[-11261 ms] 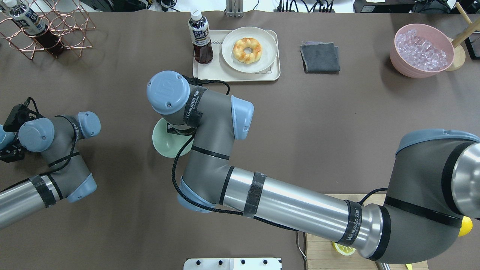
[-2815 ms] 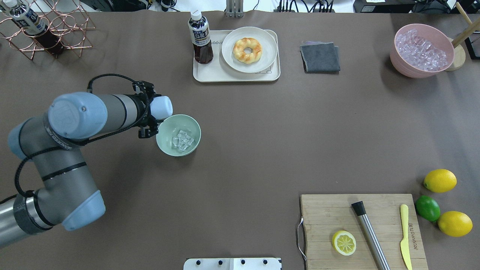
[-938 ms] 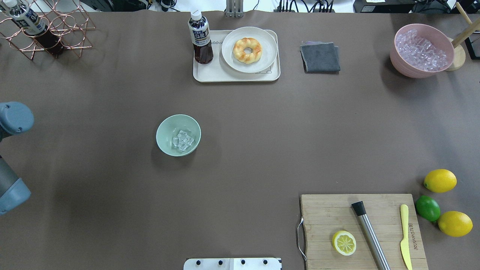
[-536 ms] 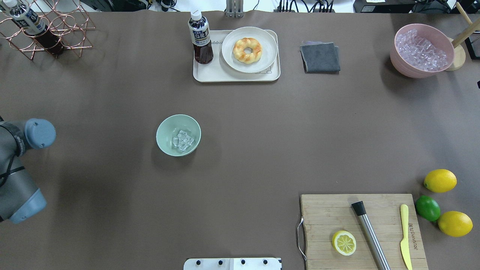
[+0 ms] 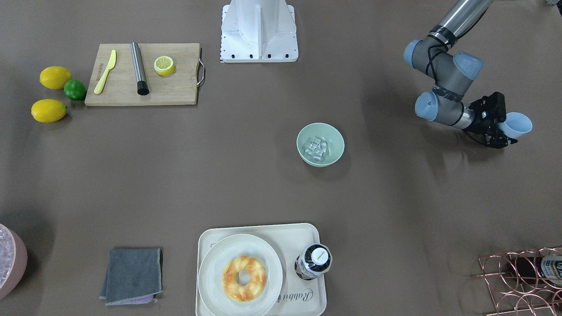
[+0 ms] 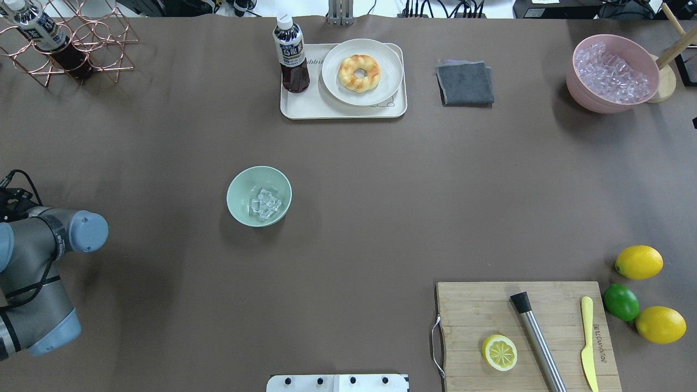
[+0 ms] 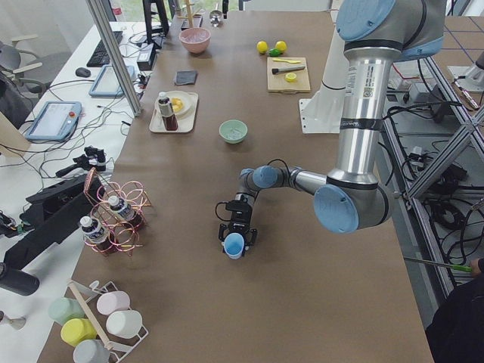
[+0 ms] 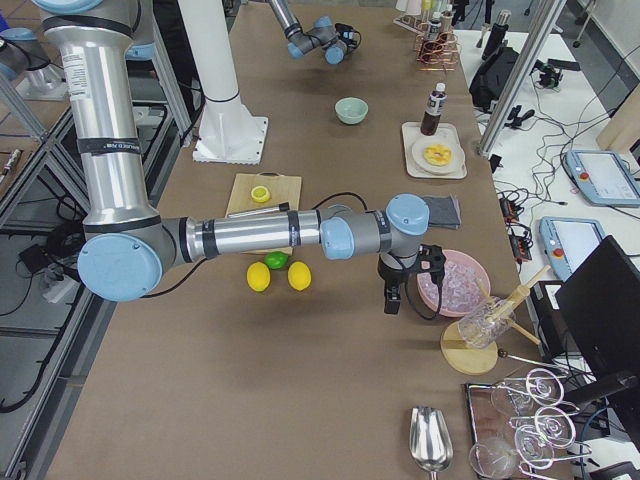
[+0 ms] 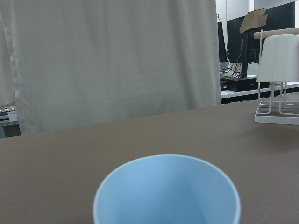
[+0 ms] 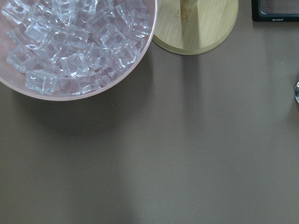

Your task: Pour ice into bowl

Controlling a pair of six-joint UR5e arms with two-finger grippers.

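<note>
Bare brown tabletop [image 6: 381, 218] surrounds the mint-green bowl [image 6: 239, 190] on every side, leaving it open to a reach from above or from any direction. The nearest obstacles all stand well apart from it. A tray [image 6: 305, 106] carrying an upright bottle [image 6: 290, 54] and a doughnut plate [image 6: 333, 81] lies beyond it. A cutting board [image 6: 468, 310] sits toward the robot's right, and a wire rack [image 6: 81, 38] fills the far left corner. The left arm [image 6: 32, 272] occupies the table's left end, the left gripper [image 5: 505, 131] clasping a light blue cup [image 5: 520, 123].
</note>
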